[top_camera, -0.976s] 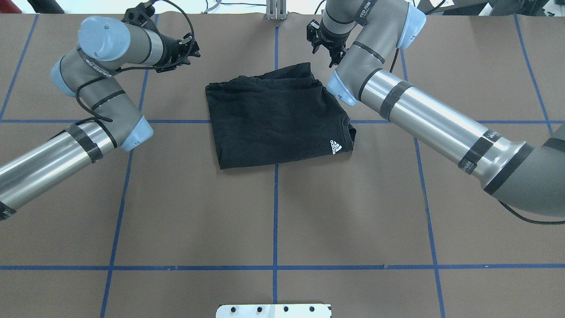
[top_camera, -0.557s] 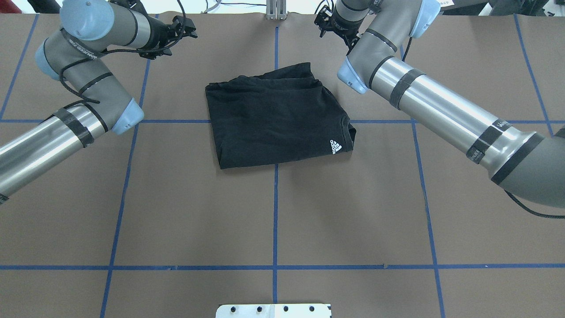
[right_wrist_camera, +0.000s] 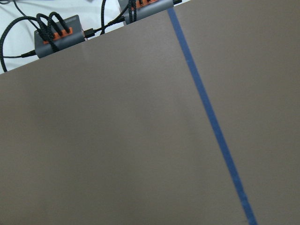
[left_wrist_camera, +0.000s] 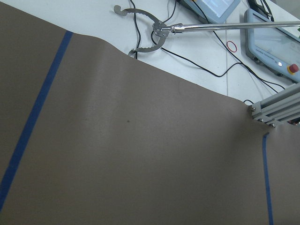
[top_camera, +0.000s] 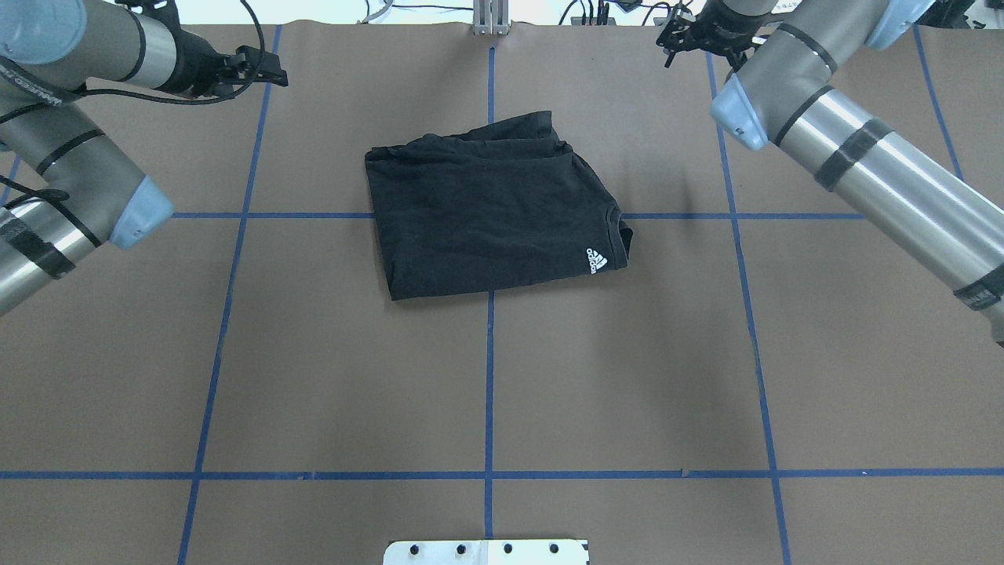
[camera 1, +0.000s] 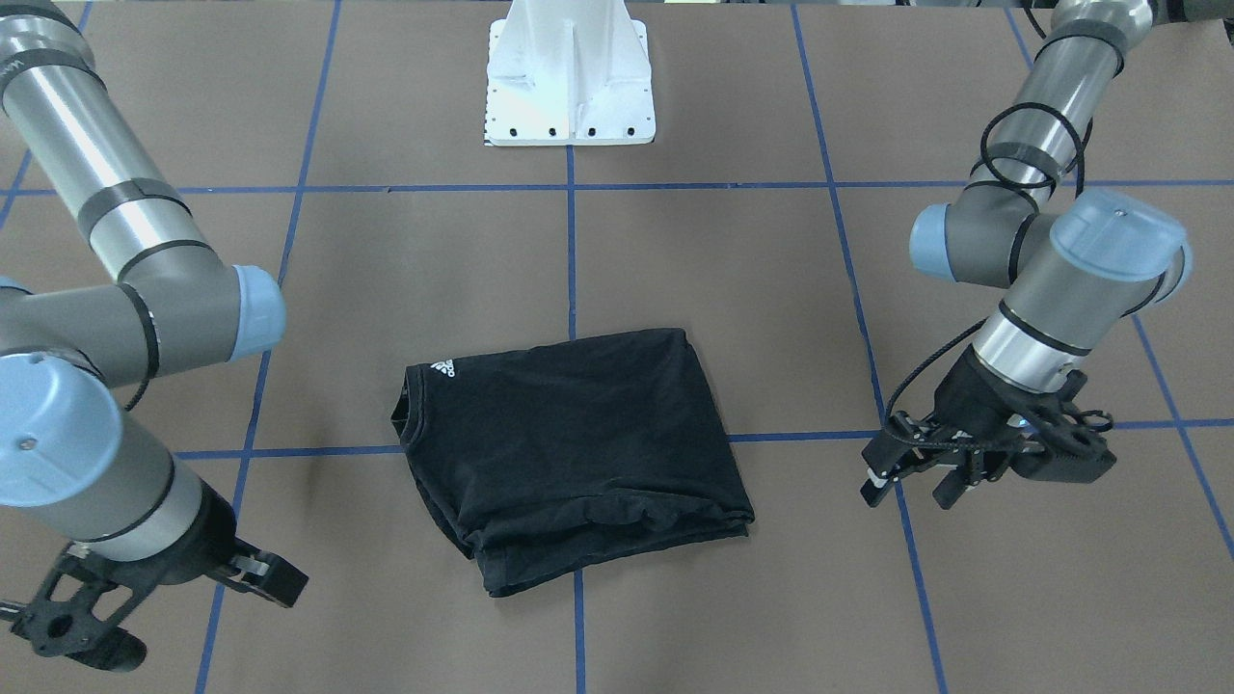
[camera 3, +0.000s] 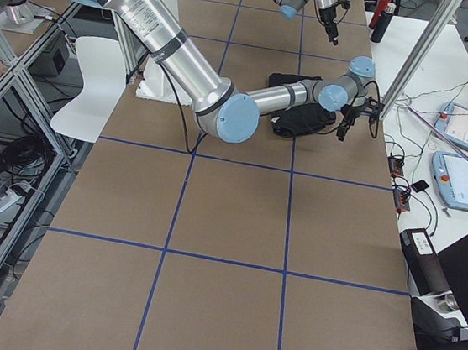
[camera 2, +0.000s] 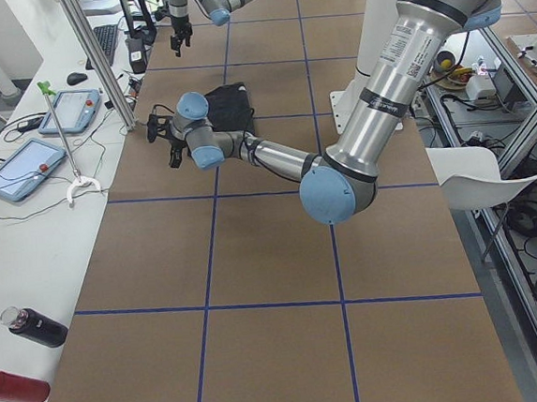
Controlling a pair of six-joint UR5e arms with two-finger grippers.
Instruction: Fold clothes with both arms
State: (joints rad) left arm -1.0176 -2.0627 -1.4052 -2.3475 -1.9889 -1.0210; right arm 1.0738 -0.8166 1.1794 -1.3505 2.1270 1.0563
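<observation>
Nearest to us, the white base (top_camera: 486, 552) sits at the table's (top_camera: 353, 377) near edge, and blue tape lines (top_camera: 489, 392) cross the brown cover in a grid. Past it, at the middle, the black shirt (top_camera: 486, 212) lies flat, folded into a rough rectangle over a tape crossing. Its collar (top_camera: 623, 235) and small white logo (top_camera: 595, 261) are at the near corner on our right, and its layered edges are bunched along the far side. Nothing touches it. Farther out, our left arm (top_camera: 70, 157) bends in from the left. Its left gripper (camera 1: 911, 487) is over the table well off the shirt's far-left corner, with fingers spread and nothing between them. Our right arm (top_camera: 863, 157) reaches to the far right. Its right gripper (camera 1: 270, 575) is also well apart from the shirt, and its fingers are spread wide open. Beyond the table's far edge, the left wrist view shows a metal grabber (left_wrist_camera: 154, 30) and a pendant (left_wrist_camera: 276, 37) on a white bench. The right wrist view shows a grey box (right_wrist_camera: 56, 35) with black cables plugged in.
</observation>
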